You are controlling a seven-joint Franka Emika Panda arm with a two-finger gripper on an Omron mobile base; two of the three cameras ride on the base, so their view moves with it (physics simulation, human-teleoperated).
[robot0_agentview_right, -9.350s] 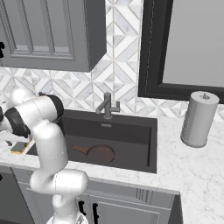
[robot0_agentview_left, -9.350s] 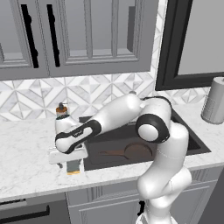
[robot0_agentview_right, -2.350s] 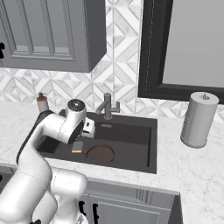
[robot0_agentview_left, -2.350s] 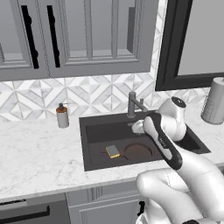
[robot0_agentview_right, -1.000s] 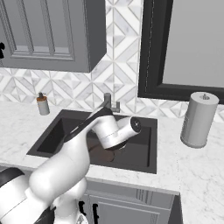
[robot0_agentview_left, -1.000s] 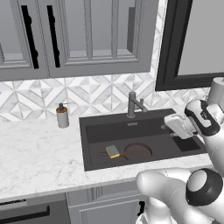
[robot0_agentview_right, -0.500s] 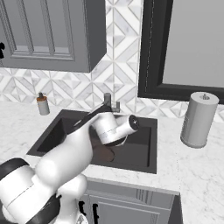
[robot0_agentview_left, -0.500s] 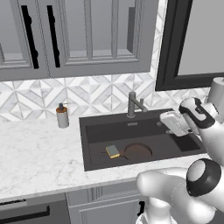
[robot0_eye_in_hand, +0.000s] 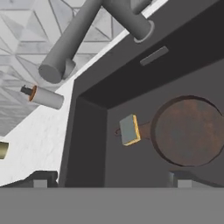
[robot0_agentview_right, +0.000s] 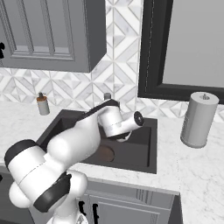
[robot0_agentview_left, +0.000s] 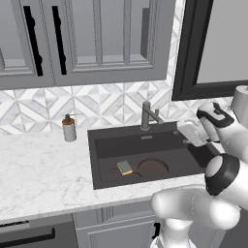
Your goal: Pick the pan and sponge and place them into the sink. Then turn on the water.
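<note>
The dark brown pan (robot0_eye_in_hand: 188,131) lies flat on the floor of the dark grey sink (robot0_eye_in_hand: 87,127). The sponge (robot0_eye_in_hand: 130,129) rests across its thin handle, yellow layer showing on one edge. From the left base view the sponge (robot0_agentview_left: 125,167) sits just left of the pan (robot0_agentview_left: 152,168) in the sink (robot0_agentview_left: 104,160). My gripper (robot0_eye_in_hand: 111,179) is open and holds nothing. It hovers over the basin's right side (robot0_agentview_left: 183,131), right of the grey faucet (robot0_agentview_left: 147,115), and its hand camera looks past the faucet (robot0_eye_in_hand: 78,35) close by. No water runs.
A soap dispenser (robot0_agentview_left: 69,129) stands on the white marble counter (robot0_agentview_left: 43,174) left of the sink. A paper towel roll (robot0_agentview_right: 199,119) stands on the counter to the right. Grey cabinets hang above the tiled backsplash, and my white arm (robot0_agentview_right: 78,135) spans the basin.
My open gripper has drifted only slightly over the sink, still right of the faucet. The pan and sponge have stayed put in the basin.
</note>
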